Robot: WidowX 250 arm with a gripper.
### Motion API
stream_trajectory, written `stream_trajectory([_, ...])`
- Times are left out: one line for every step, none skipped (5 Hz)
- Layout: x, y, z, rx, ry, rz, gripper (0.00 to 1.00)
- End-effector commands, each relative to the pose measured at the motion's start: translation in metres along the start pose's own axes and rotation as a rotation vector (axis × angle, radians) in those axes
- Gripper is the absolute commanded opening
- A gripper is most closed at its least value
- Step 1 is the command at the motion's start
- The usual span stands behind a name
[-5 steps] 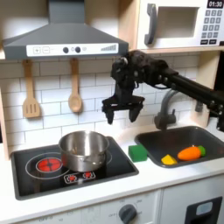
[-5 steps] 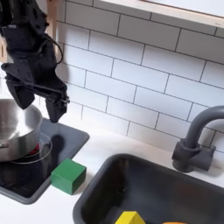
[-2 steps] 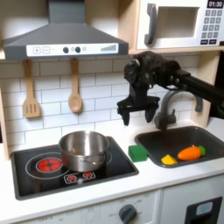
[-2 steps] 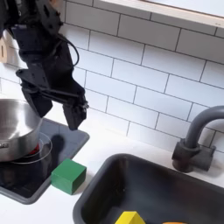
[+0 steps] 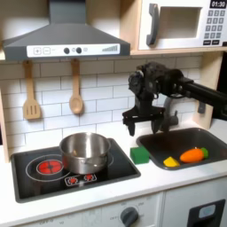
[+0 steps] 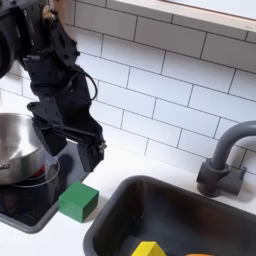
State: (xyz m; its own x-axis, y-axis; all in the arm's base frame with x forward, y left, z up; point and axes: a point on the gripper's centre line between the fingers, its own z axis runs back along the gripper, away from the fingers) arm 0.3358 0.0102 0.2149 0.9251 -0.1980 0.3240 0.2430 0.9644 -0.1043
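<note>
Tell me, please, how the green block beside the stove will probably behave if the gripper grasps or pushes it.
The green block has flat faces and lies flat on the counter, so it should slide, not roll. It looks like a small wooden block, so probably light and rigid. The gripper above it stands open.

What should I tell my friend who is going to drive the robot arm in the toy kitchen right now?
The gripper is open and holds nothing. It hangs above the small green cube on the white counter, between the black stove top and the dark sink.
The shiny metal pot stands on the stove top, to the first exterior view's left of the cube.
In the sink lie an orange carrot-like toy and a yellow piece.
The cube is untouched so far; nothing has been picked up.
The gripper is apart from the cube, well above it.
</note>
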Motion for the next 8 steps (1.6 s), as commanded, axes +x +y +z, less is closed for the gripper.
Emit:
stream_trajectory([-0.008, 0.002, -0.027, -0.001, 0.054, -0.01, 1.0])
stream_trajectory([-0.009, 0.003, -0.035, -0.006, 0.067, -0.013, 1.0])
stream_trajectory([-0.009, 0.004, -0.039, -0.004, 0.076, -0.017, 1.0])
stream_trajectory([-0.009, 0.006, -0.046, 0.003, 0.095, -0.016, 1.0])
stream_trajectory([-0.011, 0.01, -0.052, 0.016, 0.112, -0.017, 1.0])
stream_trajectory([-0.009, 0.011, -0.056, 0.024, 0.121, -0.027, 1.0])
stream_trajectory([-0.011, 0.004, -0.063, 0.01, 0.143, -0.047, 1.0])
stream_trajectory([-0.013, 0.003, -0.067, 0.014, 0.155, -0.046, 1.0])
